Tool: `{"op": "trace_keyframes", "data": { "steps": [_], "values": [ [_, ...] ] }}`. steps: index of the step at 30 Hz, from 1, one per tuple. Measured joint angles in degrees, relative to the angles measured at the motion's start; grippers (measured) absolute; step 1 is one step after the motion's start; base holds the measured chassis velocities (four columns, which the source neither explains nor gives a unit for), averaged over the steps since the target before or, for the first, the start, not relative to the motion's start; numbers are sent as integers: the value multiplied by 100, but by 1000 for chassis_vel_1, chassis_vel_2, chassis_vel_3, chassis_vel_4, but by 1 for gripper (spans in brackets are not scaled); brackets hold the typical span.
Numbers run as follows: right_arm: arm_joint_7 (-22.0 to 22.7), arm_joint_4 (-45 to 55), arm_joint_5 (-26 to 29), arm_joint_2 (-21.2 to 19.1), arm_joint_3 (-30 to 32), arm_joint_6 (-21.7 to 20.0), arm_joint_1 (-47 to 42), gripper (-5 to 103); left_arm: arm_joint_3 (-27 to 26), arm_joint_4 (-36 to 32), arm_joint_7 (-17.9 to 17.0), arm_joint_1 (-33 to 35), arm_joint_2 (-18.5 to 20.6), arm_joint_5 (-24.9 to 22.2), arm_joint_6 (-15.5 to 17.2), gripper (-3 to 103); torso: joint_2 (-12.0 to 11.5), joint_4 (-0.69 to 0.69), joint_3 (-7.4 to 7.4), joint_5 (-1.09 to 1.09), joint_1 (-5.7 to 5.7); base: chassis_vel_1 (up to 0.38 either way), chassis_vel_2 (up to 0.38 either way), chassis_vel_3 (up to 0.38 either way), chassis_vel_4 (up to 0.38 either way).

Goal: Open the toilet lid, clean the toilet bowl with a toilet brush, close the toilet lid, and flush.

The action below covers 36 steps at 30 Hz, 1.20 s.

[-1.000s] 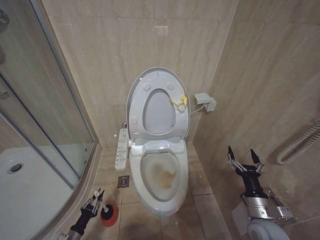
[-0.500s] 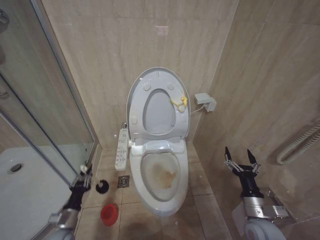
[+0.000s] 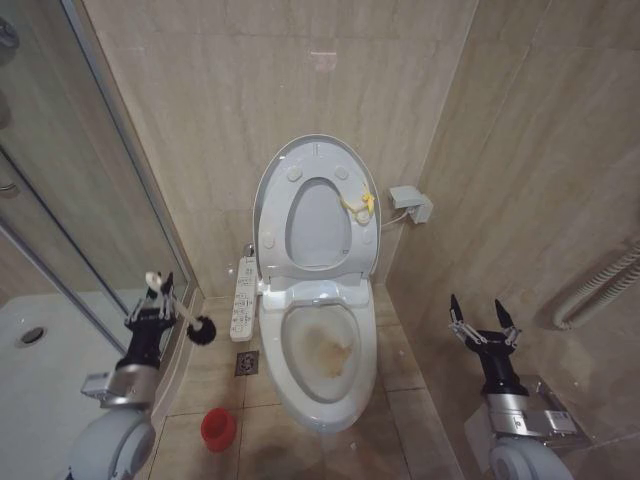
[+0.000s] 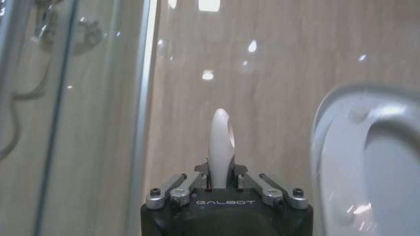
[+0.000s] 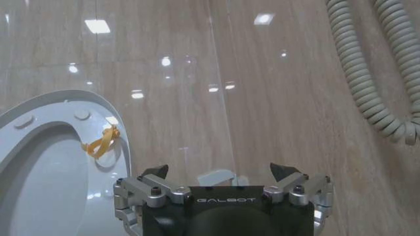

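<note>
**Brush may swing wide of the bowl**

The left tool (image 3: pixel 152 312) pinches the thin-handled, black-tipped toilet brush (image 3: pixel 188 325), left of the stained white ceramic toilet bowl (image 3: pixel 322 352); a loose grip could drop it. The right tool (image 3: pixel 484 318) waits spread.

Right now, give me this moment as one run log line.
lid: toilet lid up | left gripper: holding toilet brush above floor, off red holder | right gripper: open, idle | toilet bowl: stained
</note>
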Motion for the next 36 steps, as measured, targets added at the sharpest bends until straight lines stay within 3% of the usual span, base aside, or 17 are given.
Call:
{"op": "trace_keyframes", "data": {
  "steps": [4,10,14,16,17,20,22,24,26,28,32,36],
  "values": [
    [0,-1,-44,44,-1,-11,6,100,117,-722,-158,-99,394,-608,299,20,0,-1,0,0,0,0,0,0,0],
    [-34,-104,-174,152,-104,26,-8,100,289,-1221,-78,-198,602,-1312,462,20,0,1,0,1,0,0,0,0,0],
    [-50,-198,-301,263,-191,71,-15,100,682,-1126,258,-399,726,-1613,428,20,0,-1,0,2,0,0,0,0,0],
    [-63,-314,-393,291,-306,75,51,100,959,-847,583,-519,744,-1704,233,20,-1,-2,0,-1,0,0,0,0,0],
    [-81,-385,-445,302,-361,72,104,100,1130,-640,761,-640,731,-1708,88,20,-1,4,0,1,0,0,0,0,0],
    [-100,-447,-513,359,-390,74,112,100,1560,-178,947,-1044,662,-1630,-127,20,-1,5,0,0,-1,0,0,0,0],
    [-119,-467,-571,462,-391,108,28,100,2351,476,1045,-1803,487,-1481,-325,20,-1,-2,0,1,0,0,0,0,0],
    [-123,-474,-584,483,-390,122,9,100,2543,627,1068,-1956,428,-1453,-353,20,-1,-3,0,1,0,0,0,0,0],
    [-143,-525,-665,586,-375,179,-41,100,3228,1330,1235,-2484,146,-1302,-529,20,-1,-5,0,1,0,0,0,0,0],
    [-160,-556,-712,654,-372,203,-53,100,3583,1865,1398,-2722,-87,-1103,-697,20,-1,-2,1,1,0,0,0,0,0],
    [-168,-564,-735,711,-371,215,-56,100,3954,2477,1545,-2922,-362,-773,-859,20,-1,0,0,1,0,0,0,0,0],
    [-173,-552,-734,710,-373,232,-65,100,4183,3205,1696,-3041,-616,-102,-1112,20,-1,1,0,2,0,0,0,0,0]
  ]
}}
